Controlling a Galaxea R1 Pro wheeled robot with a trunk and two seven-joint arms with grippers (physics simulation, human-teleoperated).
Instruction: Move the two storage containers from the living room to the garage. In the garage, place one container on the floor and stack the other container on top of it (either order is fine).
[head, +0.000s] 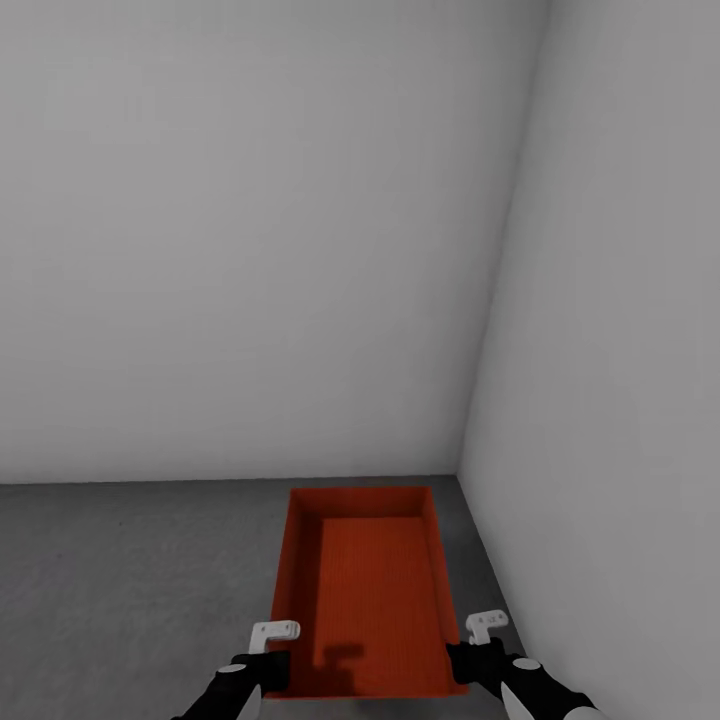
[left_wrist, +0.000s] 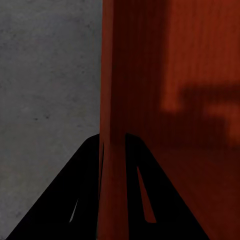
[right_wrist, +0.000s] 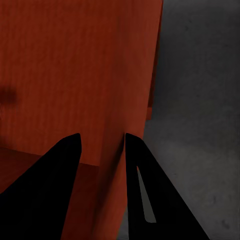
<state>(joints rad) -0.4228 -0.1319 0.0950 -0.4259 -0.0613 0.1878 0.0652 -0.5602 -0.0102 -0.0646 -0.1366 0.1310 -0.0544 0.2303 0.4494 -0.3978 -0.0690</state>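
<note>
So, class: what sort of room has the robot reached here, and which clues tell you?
Probably a garage or a bare utility room: plain pale grey walls meeting in a corner, a rough dark grey concrete floor, and no furnishings in sight, just the orange-red ribbed open bin the robot holds.

Two plain pale grey walls (head: 250, 240) meet in a corner (head: 490, 330) at the right, both bare and evenly lit.

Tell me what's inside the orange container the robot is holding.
Nothing can be seen inside the container: just its bare ribbed bottom with a shadow on it. The near wall hides a thin strip of the bottom, and the floor directly beneath is covered.
</note>
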